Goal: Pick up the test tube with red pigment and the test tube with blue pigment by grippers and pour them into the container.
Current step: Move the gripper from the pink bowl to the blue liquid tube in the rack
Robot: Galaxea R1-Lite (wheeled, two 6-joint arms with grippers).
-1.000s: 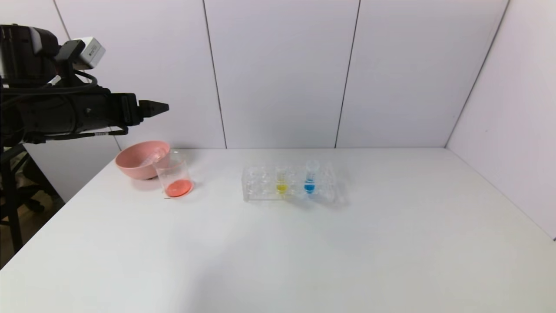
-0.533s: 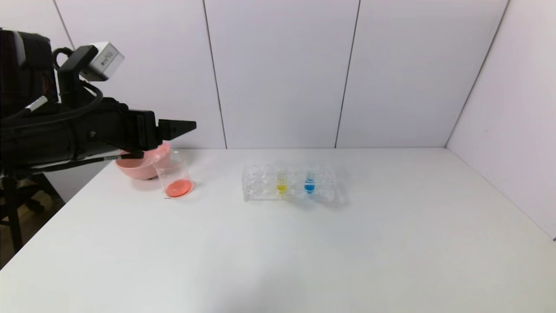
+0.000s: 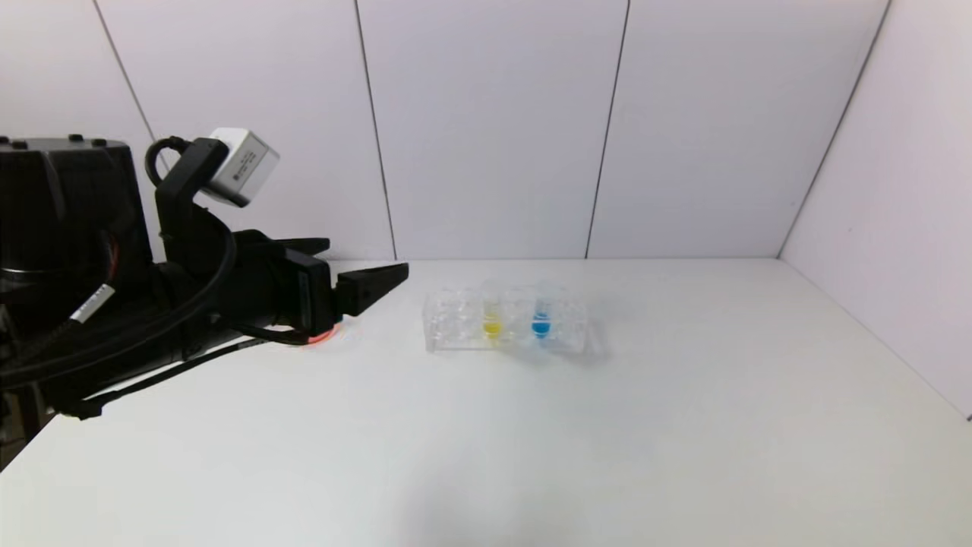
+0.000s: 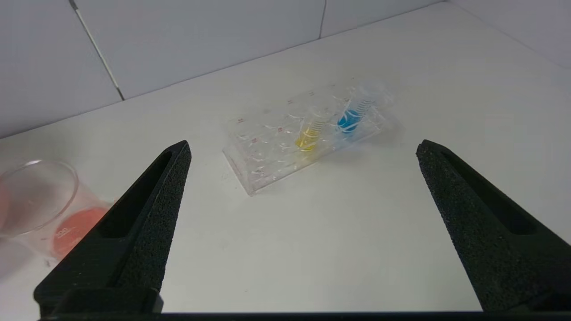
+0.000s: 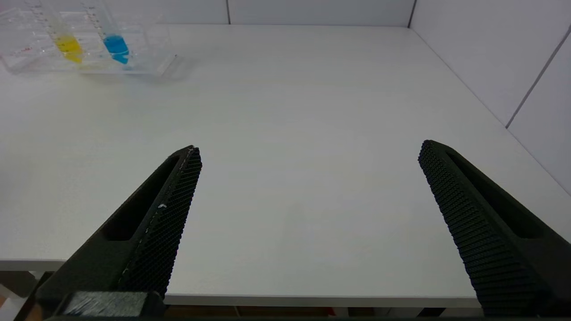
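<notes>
The test tube with blue pigment (image 4: pixel 352 117) stands upright in the clear rack (image 4: pixel 267 156) near the middle of the table (image 3: pixel 683 425), with the yellow tube (image 4: pixel 310 133) two slots away from it, on the side nearer my left gripper. That neighbour is my first worry: the two tubes sit so close that a finger coming in from my side could catch the yellow one instead, or knock both and tip the light rack. My left gripper (image 4: pixel 303 149) hovers above the table between the container and the rack, its jaws spread wide and holding nothing, pointed at the rack. The container (image 4: pixel 42 209) already holds red-orange liquid and sits just beside my left finger (image 4: pixel 147 209); in the head view my arm hides most of it, so I judge a careless sweep of the wrist or cables could bump it and spill what is inside. I see no test tube with red pigment in the rack or in either hand, so I take it that only the blue and yellow ones are left to pour. The tube is slim, smooth and clear, so a grip set too high or off centre could let it slip or drag the rack up with it. My right gripper (image 5: pixel 308 151) waits at the near edge of the table, well apart from the rack, jaws wide and empty.
</notes>
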